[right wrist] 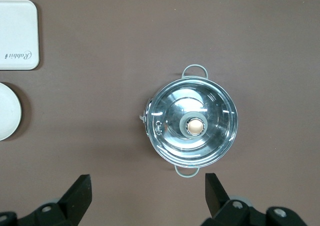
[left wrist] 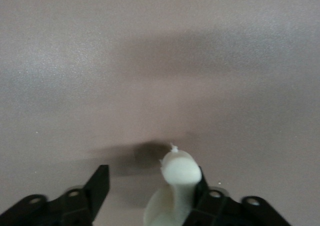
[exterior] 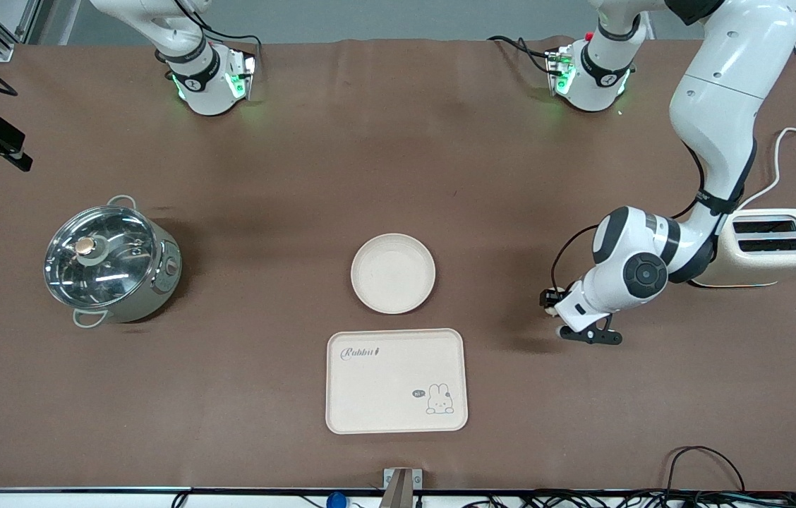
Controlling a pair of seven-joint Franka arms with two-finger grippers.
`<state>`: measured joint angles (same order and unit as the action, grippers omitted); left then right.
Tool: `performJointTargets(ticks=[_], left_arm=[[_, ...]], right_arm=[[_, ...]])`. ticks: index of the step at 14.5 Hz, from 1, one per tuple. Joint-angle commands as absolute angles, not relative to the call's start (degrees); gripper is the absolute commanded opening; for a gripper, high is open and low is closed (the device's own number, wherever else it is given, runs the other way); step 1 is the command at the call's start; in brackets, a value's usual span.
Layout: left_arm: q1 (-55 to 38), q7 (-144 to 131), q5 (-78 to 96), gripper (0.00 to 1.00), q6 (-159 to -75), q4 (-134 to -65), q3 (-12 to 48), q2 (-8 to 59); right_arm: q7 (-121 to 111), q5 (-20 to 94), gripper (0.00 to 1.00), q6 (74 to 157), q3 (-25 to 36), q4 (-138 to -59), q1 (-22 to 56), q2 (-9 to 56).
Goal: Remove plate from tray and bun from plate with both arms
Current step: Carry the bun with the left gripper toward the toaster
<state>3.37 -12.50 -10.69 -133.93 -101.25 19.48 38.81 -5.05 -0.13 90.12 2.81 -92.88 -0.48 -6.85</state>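
The round cream plate (exterior: 393, 273) lies mid-table, just farther from the front camera than the rabbit tray; its edge also shows in the right wrist view (right wrist: 7, 110). The pale bun (left wrist: 179, 178) sits between my left gripper's fingers, against one finger (left wrist: 204, 186), with the other finger (left wrist: 100, 178) clear of it. My left gripper (left wrist: 150, 175) is open and low over the table (exterior: 548, 302), toward the left arm's end, beside the toaster. My right gripper (right wrist: 148, 191) is open and empty, high over the pot; it is at the left edge of the front view.
A cream rectangular tray (exterior: 396, 381) with a rabbit drawing lies near the front edge. A steel pot with a glass lid (exterior: 110, 263) stands toward the right arm's end. A cream toaster (exterior: 772, 247) stands by the left arm's elbow.
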Motion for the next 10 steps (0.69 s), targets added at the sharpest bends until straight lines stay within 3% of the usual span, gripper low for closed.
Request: performJointTargets(ticks=[1, 10], left_arm=[[3.78, -11.87, -10.72, 1.00, -134.30, -101.87, 19.86, 37.62], [4.65, -11.78, -10.90, 1.00, -133.42, -99.50, 19.86, 34.47]], right_arm=[[-5.01, -0.62, 1.00, 89.65, 2.64, -92.37, -0.26, -6.86], [-5.19, -0.62, 1.00, 88.68, 2.81, -92.55, 0.70, -6.94]])
